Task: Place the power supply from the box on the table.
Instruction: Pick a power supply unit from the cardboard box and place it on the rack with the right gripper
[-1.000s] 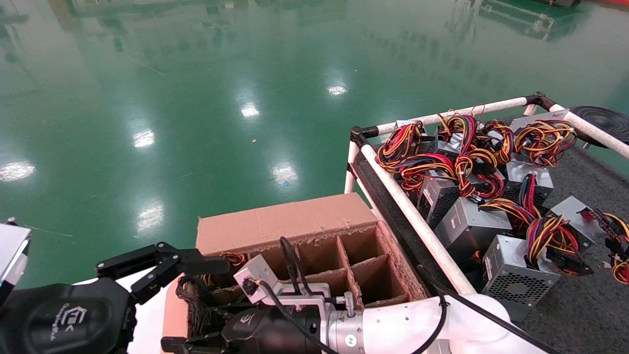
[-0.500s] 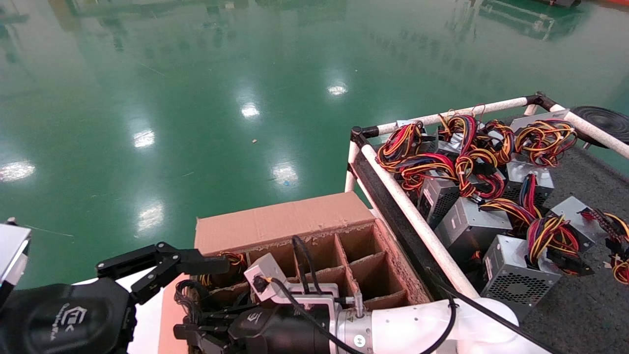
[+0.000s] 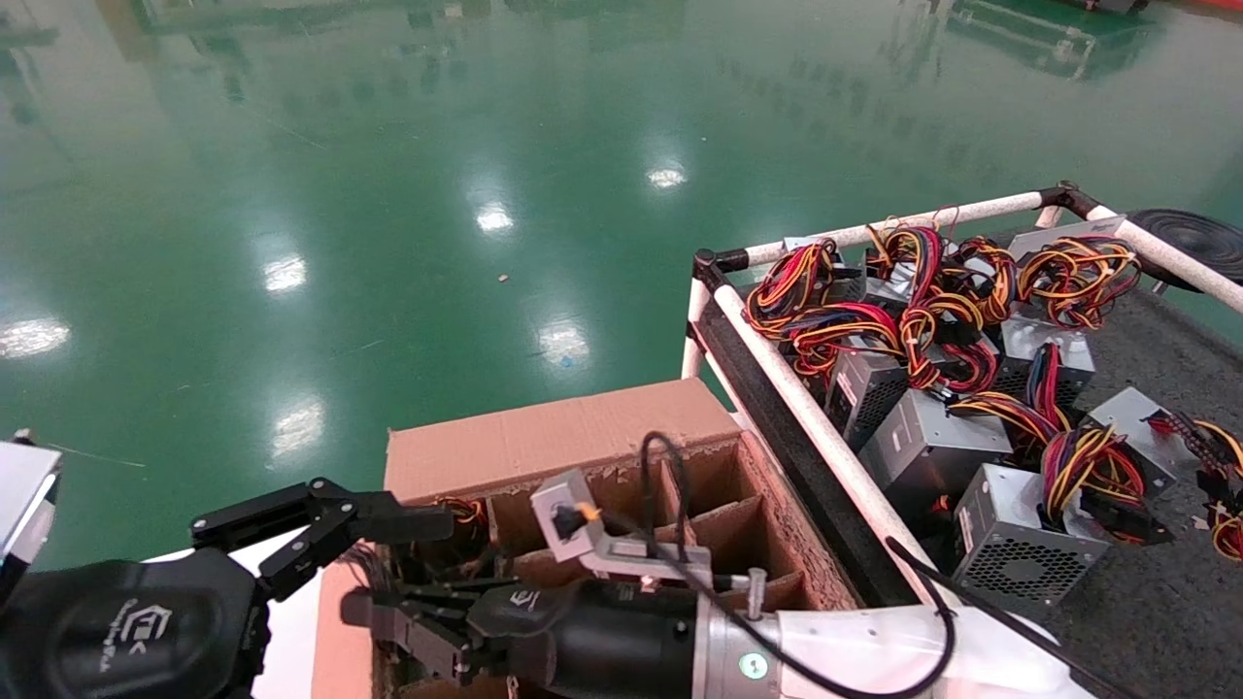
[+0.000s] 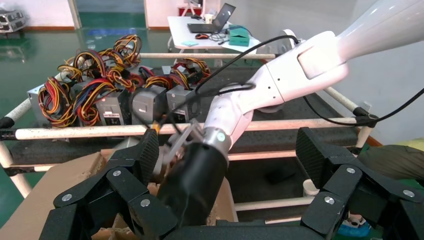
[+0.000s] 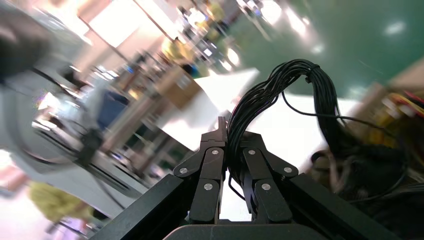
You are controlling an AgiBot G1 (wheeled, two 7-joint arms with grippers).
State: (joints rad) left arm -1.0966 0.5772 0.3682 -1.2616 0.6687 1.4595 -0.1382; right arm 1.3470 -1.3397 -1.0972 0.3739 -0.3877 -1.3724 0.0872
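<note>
Since the earlier frames the right end effector (image 3: pixel 388 621) has risen and shifted right over the box (image 3: pixel 544 442), clamped on the black cable bundle (image 5: pixel 280 100). Power supply body hidden below the arm. Left end effector (image 3: pixel 388 515) parked beside the box, spread wide. Tabletop (image 3: pixel 1146 602) carries other units.
</note>
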